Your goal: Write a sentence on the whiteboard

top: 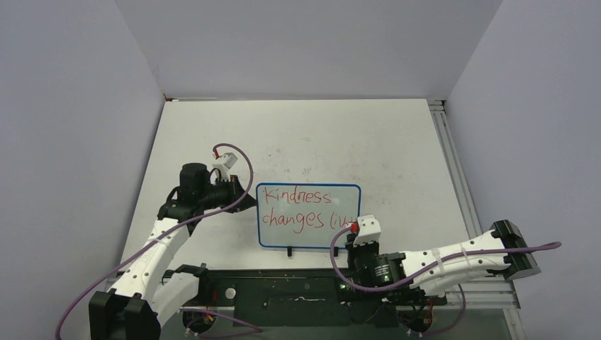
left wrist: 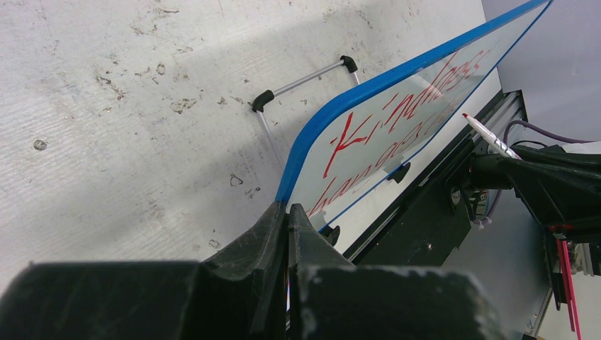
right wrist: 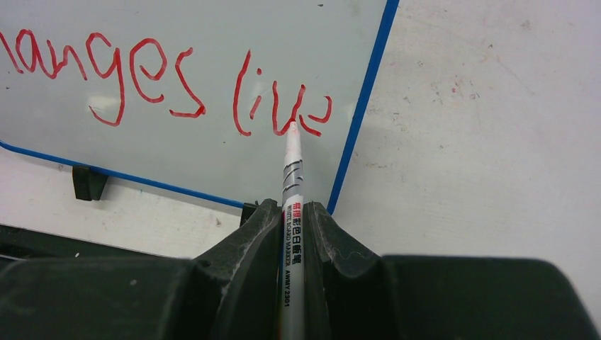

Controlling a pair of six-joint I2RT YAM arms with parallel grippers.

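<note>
Whiteboard (top: 308, 216) stands propped near the front of the table (top: 368, 142), reading "Kindness changes live" in red, its left edge apparently pinched in the closed left gripper (left wrist: 289, 211). The right gripper (right wrist: 293, 212) is clamped on a marker (right wrist: 292, 166) with its tip at the last letters by the right frame. I judge the sentence nearly finished, with perhaps one final letter left.

White tabletop (top: 305, 134): scuffed, speckled with small dark marks, faint reddish smudges right of board. Whiteboard (top: 308, 216) stands on it near front edge, about centre, propped at tilt, not flat. Blue frame, red handwriting on face. 2 black clips (right wrist: 88, 182) on lower long edge sit on tabletop. Wire stand (left wrist: 305, 79) with black end caps rests on tabletop behind board. Black base plate (top: 283, 294) runs along near edge, just in front of board. Aluminium rail (top: 453, 177) lines right edge.
</note>
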